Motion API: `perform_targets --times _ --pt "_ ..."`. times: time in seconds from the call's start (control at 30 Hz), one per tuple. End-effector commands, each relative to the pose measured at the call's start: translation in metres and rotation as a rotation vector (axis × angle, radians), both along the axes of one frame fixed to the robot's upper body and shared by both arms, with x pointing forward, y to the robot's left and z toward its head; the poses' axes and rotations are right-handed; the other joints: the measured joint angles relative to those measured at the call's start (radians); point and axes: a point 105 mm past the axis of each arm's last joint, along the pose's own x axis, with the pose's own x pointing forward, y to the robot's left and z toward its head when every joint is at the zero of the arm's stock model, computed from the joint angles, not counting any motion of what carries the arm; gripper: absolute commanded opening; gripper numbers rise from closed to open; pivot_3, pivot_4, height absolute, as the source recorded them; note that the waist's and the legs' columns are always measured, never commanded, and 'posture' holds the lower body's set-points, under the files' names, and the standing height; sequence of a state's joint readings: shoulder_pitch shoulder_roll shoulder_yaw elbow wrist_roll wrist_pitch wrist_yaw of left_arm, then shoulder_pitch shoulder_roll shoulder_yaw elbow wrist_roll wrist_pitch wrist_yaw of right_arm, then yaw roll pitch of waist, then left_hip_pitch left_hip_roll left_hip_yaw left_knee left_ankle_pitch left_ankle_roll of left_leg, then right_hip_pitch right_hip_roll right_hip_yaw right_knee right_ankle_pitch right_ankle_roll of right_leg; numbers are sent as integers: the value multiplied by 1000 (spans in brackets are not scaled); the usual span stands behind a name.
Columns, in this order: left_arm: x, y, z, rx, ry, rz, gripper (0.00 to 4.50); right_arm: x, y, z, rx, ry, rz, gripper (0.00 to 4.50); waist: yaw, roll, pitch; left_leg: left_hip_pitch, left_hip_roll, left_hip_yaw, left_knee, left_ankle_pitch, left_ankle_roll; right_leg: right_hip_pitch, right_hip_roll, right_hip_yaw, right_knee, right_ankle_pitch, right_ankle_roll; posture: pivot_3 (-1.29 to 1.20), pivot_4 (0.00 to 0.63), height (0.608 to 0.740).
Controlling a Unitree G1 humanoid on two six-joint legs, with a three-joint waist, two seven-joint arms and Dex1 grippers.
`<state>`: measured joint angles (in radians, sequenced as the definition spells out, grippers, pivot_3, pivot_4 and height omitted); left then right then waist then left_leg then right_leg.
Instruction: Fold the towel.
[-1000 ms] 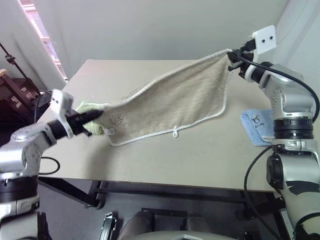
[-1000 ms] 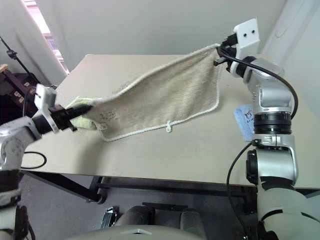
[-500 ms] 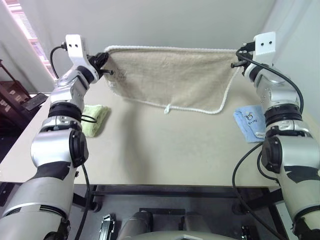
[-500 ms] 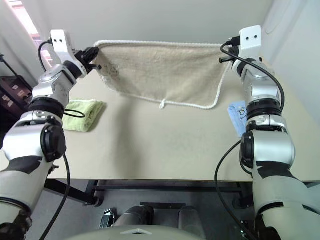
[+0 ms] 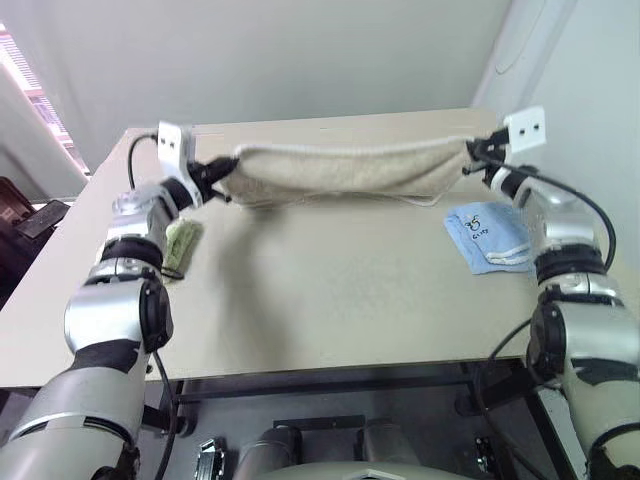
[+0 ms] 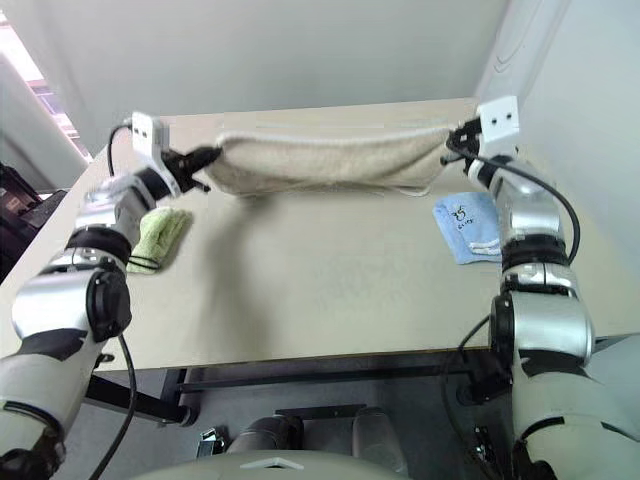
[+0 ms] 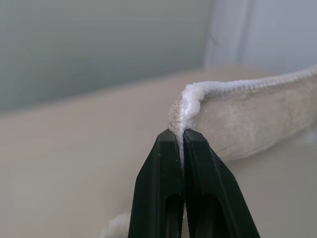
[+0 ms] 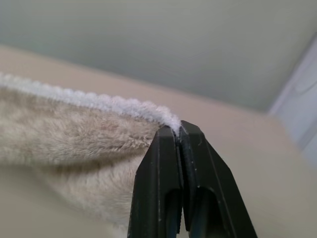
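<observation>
Both grippers, left gripper (image 5: 212, 172) and right gripper (image 5: 470, 153), pinch only the beige towel (image 5: 345, 168) corded corners (thin purchase); uneven lowering risks slippage or a skewed fold.

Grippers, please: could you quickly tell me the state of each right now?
Left gripper: shut on a corner of the towel.
Right gripper: shut on the towel's other corner.

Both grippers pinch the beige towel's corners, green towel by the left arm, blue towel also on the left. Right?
Not quite: the blue towel lies on the right, by the right arm, as the left eye view shows. The rest holds: left gripper and right gripper each pinch a corner of the beige towel, and the green towel lies by the left arm.
</observation>
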<state>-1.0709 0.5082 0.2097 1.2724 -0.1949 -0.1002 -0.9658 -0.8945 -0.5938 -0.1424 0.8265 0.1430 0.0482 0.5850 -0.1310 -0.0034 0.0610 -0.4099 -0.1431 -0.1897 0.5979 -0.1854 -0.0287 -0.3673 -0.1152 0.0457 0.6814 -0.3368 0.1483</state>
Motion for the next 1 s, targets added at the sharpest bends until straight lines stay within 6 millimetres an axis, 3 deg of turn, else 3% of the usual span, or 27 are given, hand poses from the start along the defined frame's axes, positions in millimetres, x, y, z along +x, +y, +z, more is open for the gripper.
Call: perform_targets --times 0.03,0.13,0.33,0.47,0.7,1.0 --pt "-17 15 15 71 -73 -98 41 -32 15 33 -26 -85 162 0 3 0 0 0 0 0 1 0 0 -1 0 0 2 0 0 0 0 740" --pt "-30 26 10 68 -71 -120 41 -56 19 29 -17 -32 217 0 5 0 0 0 0 -1 3 0 -1 -1 0 0 4 0 0 0 0 740" --pt "-74 46 -4 112 -53 -157 41 -101 18 10 -35 118 306 0 18 0 -1 1 1 -1 12 -1 0 1 1 -1 5 0 0 0 0 740" --pt "-102 60 -10 110 -14 -133 41 -133 23 -13 -74 239 400 0 56 0 -1 1 2 -1 15 -1 0 2 1 -1 5 0 -1 0 0 740" --pt "-145 66 -23 77 49 -125 41 -168 17 -30 -46 336 412 0 107 0 -1 1 3 1 14 -4 -1 2 -1 0 1 -2 -6 0 0 740" --pt "-187 77 -68 119 165 -76 41 -215 2 -56 -84 436 411 0 143 0 -1 -1 5 9 13 -6 1 2 -3 2 -4 -3 -7 0 0 740"
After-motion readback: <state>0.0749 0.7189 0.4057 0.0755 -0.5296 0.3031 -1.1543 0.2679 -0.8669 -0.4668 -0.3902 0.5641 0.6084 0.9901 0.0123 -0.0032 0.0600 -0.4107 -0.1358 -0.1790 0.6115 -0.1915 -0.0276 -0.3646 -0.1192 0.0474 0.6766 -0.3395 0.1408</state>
